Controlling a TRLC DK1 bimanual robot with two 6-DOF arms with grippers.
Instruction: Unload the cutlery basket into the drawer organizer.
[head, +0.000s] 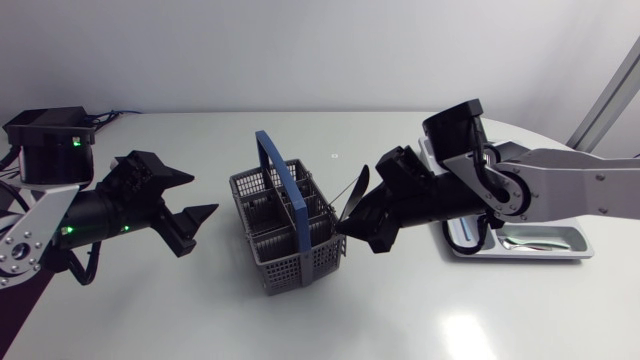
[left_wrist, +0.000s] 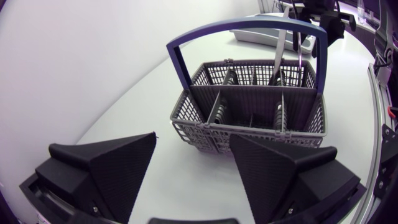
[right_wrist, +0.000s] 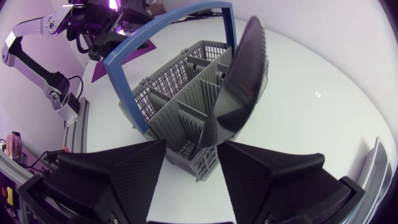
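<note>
The right gripper (right_wrist: 193, 149) hangs close over the near corner of the cutlery basket (right_wrist: 163, 93), and the narrow end of a broad black utensil (right_wrist: 242, 74) sits right at it, the wide end rising up beside the basket, outside its right edge. I cannot tell whether this gripper actually clasps the utensil or only has it close by. The basket is grey mesh with inner dividers and a blue handle (right_wrist: 161, 28) arching upright over it. It stands on the white table (head: 450, 320) about midway between the 2 arms. In the left wrist view, 2 thin shafts rise from a far compartment of the basket toward the right arm. The left gripper (left_wrist: 193, 138) is released, its 2 wedges spread wide with nothing between them. It is held apart from the basket on the opposite side and aimed at the basket's wall. Behind the right arm, at the table's far right, lies the drawer organizer (head: 585, 240), a shallow tray with a silver spoon (head: 522, 242) in 1 long slot.
</note>
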